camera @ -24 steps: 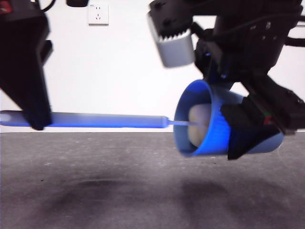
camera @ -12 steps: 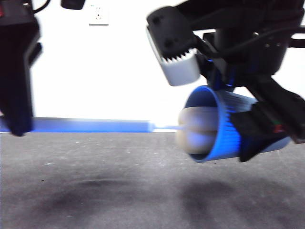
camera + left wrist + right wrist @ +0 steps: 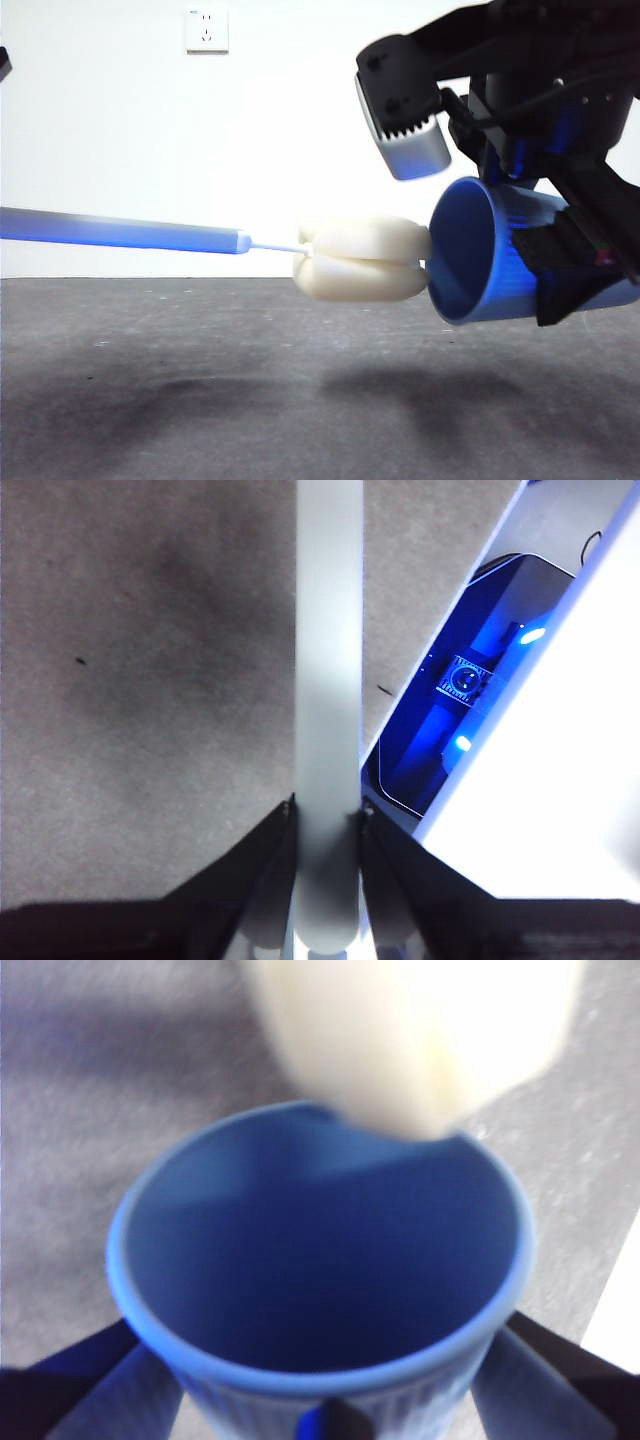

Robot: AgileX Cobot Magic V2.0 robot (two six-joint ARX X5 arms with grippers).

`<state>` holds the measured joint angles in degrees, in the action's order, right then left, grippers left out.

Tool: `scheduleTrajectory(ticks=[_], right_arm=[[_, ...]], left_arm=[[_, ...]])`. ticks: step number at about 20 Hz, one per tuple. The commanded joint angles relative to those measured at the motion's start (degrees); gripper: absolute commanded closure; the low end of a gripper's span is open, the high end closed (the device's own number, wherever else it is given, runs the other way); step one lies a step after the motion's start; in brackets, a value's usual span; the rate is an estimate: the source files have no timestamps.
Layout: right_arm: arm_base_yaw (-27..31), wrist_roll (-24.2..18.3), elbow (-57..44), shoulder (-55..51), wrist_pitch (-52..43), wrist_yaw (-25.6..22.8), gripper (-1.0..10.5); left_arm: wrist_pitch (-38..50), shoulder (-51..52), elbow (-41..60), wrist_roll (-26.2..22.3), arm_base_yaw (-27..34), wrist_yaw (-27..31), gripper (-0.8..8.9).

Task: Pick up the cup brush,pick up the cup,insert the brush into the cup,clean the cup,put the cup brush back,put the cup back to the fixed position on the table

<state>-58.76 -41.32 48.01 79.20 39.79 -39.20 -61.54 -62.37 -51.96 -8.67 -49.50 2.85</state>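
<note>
cup brush (image 3: 358, 260) hangs level above the dark grey surface (image 3: 200, 400), its cream sponge head just outside the mouth of the cup (image 3: 490, 265), at the rim. its grey handle runs off to one side, and the left wrist view shows the left pincer (image 3: 326, 825) closed on that handle (image 3: 328, 680). the blue ribbed cup lies on its side in the air, mouth facing the sponge, clamped by the right pincer (image 3: 575, 280). from the right wrist view the cup (image 3: 320, 1270) looks empty inside, the blurred sponge head (image 3: 420, 1040) at its rim.
</note>
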Motion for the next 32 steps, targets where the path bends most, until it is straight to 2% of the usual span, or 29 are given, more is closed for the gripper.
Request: scheduleTrajectory(ticks=[1,5,12,19,25,32], right_arm=[[-0.1,0.7,0.2,-0.6,-1.3,-0.2,9.6],[0.0,0.8,0.2,-0.6,-1.3,-0.2,9.6],[-0.2,0.8,0.2,-0.6,-2.2,0.3,9.6],[-1.5,0.6,0.2,-0.6,-4.5,2.4,9.6],[-5.2,-0.8,0.2,-0.6,-7.7,3.2,9.6],[-8.4,-0.7,0.2,-0.6,-8.2,3.3,9.6]], left_arm=[[-0.3,-0.1,0.1,0.3,0.1,-0.2,8.22],[-1.0,-0.1,0.1,-0.2,0.0,-2.9,8.22],[-0.1,-0.1,0.0,-0.2,-0.3,-3.4,8.22],[6.3,-1.3,0.1,-0.2,-2.4,-6.6,8.22],[12.5,-6.5,0.0,0.2,-3.8,-7.8,8.22],[18.1,-10.9,0.0,3.1,-3.8,-7.9,8.22]])
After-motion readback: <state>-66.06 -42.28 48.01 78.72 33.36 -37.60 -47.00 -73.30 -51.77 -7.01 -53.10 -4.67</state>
